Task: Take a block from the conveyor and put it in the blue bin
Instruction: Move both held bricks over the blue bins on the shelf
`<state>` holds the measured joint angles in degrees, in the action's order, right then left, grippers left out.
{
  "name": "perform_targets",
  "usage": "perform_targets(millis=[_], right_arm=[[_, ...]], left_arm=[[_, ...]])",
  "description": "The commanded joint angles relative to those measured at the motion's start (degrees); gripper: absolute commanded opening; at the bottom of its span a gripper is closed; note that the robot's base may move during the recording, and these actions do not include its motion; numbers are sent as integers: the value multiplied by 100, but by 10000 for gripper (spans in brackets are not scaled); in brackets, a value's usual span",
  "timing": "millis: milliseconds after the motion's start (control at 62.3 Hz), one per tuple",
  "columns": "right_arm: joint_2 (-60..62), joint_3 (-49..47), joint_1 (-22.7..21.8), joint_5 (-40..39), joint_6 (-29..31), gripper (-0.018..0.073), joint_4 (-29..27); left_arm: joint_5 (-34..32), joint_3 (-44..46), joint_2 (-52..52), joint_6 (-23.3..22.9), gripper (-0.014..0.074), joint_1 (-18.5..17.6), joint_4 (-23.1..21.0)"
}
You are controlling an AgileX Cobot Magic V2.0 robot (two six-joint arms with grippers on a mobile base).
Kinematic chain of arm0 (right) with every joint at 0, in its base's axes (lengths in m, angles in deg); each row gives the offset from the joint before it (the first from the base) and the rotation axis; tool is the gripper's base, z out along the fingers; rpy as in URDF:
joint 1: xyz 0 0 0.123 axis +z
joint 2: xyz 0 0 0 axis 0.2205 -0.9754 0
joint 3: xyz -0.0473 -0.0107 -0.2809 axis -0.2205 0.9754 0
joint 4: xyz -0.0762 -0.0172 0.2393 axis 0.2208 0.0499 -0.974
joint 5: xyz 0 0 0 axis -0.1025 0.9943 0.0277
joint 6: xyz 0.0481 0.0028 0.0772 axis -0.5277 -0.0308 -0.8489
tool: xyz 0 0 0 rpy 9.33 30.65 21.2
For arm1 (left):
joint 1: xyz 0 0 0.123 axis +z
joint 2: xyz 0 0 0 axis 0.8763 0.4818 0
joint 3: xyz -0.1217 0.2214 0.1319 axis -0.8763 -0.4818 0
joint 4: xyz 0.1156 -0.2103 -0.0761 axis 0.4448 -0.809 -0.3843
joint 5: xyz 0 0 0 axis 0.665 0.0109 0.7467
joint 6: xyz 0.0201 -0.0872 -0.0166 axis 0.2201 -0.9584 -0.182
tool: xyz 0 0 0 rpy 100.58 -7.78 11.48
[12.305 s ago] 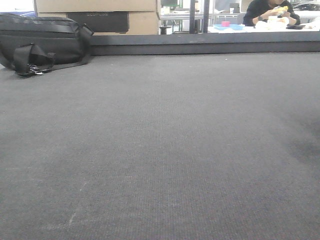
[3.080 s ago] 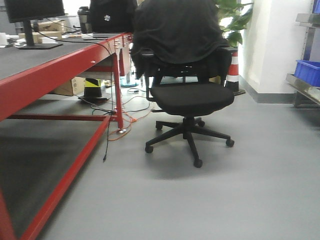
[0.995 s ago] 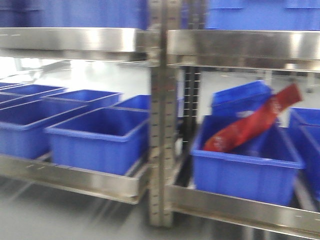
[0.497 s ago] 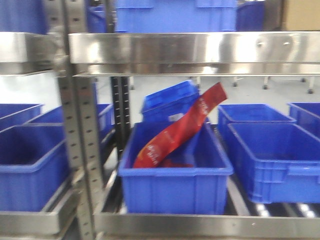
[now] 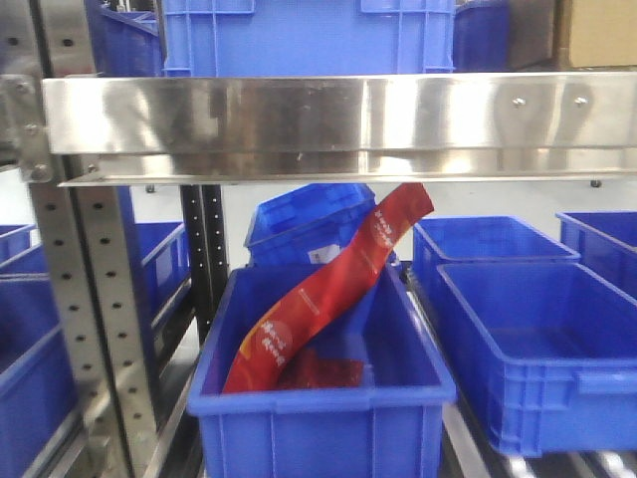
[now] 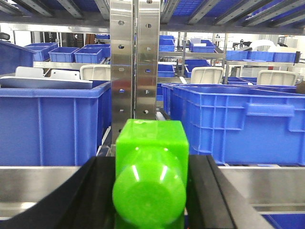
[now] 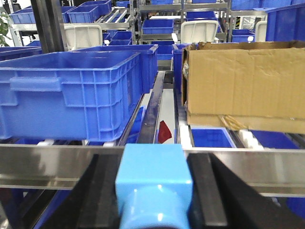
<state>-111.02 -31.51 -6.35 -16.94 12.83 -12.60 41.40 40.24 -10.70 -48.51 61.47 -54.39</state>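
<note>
Looking out from the left wrist, we see the left gripper (image 6: pixel 148 160) closed on the green block (image 6: pixel 150 176), its dark fingers (image 6: pixel 93 195) pressed against the block's two sides; beyond stand a blue crate (image 6: pixel 52 124) on the left, a perforated steel post (image 6: pixel 128 62) straight ahead and a second crate (image 6: pixel 238 124) on the right. In the front view we meet, from the left, a steel upright (image 5: pixel 90 329), then the blue bin (image 5: pixel 318 438) on the lower shelf directly ahead, with a long red packet (image 5: pixel 328 289) leaning out of it toward the upper right, a tilted bin (image 5: pixel 299 214) behind it, and a neighbouring bin (image 5: pixel 537 368) just beside it on the right; a steel shelf rail (image 5: pixel 338 124) runs across above them, bearing an upper bin (image 5: pixel 309 35) and, at the far right, a cardboard carton (image 5: pixel 597 30). From the right wrist we see the right gripper (image 7: pixel 153 157) clamped on the light blue block (image 7: pixel 153 183), fingers against both its sides, with a ribbed blue tub (image 7: pixel 71 95) beyond on the left and an open cardboard box (image 7: pixel 243 86) on the right. Both blocks sit in the grippers, outside the bins.
</note>
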Motion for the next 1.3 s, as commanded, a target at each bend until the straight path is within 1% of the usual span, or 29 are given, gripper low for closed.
perform_targets(millis=[0,1283], right_arm=[[24,12,1,-137,19,-162,61],[24,12,1,-137,19,-162,61]], left_arm=[[-72,-4,-25,0,-111,-2,-31],[-72,-4,-25,0,-111,-2,-31]])
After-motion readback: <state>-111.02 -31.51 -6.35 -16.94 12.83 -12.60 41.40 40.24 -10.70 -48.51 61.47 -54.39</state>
